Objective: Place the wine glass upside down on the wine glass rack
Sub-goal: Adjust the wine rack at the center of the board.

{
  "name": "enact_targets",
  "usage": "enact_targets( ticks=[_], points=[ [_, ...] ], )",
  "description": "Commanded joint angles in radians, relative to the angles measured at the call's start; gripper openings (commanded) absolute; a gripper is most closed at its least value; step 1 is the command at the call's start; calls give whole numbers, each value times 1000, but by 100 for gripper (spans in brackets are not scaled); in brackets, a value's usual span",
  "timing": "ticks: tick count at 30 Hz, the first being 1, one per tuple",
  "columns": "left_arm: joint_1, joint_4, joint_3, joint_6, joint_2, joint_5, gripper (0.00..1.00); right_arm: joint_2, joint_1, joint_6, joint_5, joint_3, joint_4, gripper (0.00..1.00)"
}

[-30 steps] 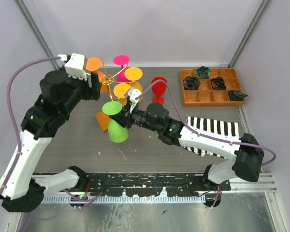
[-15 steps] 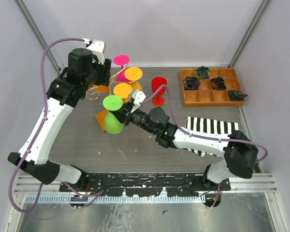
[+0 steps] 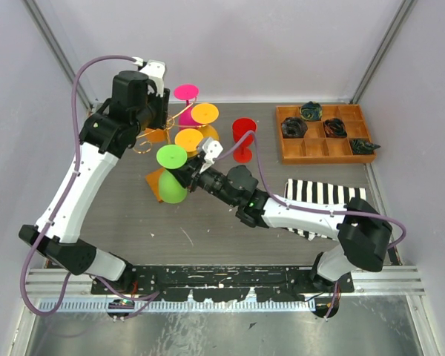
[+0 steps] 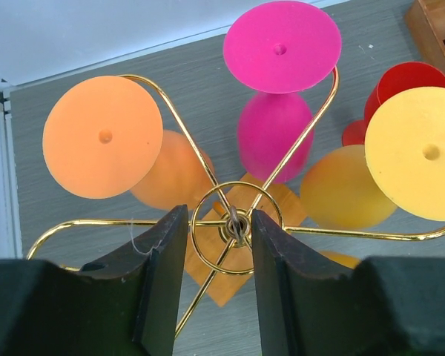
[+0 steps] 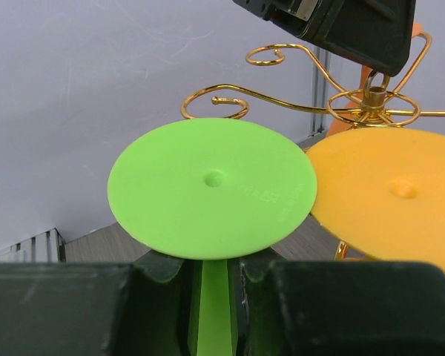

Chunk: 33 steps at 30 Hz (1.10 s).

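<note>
I see the green glass (image 3: 172, 174) upside down, flat foot uppermost, up in the air just beside a near scroll arm of the rack (image 4: 236, 224). The rack is thin gold wire, upright on an orange-brown wooden base.

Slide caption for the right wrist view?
Right gripper grips the upside-down green wine glass by its stem, near the gold rack.

left fingers (image 4: 159, 297) narrowed over rack (image 4: 236, 226), green wine glass (image 5: 211, 185) raised closer
</note>
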Motion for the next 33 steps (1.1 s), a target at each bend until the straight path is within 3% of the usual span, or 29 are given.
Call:
enact_targets(
  ticks=[1,16,25,33],
  points=[
    [4,1,31,7,7,-4,45,4,5,-20,18,29,78,1],
    [4,1,29,4,40,18,27,30,59,-85,110,16,116,1],
    [4,1,25,0,44,18,12,46,119,-129,288,17,152,1],
    [4,-60,74,-32,58,13,0,-12,159,-126,345,-49,156,1]
  ],
)
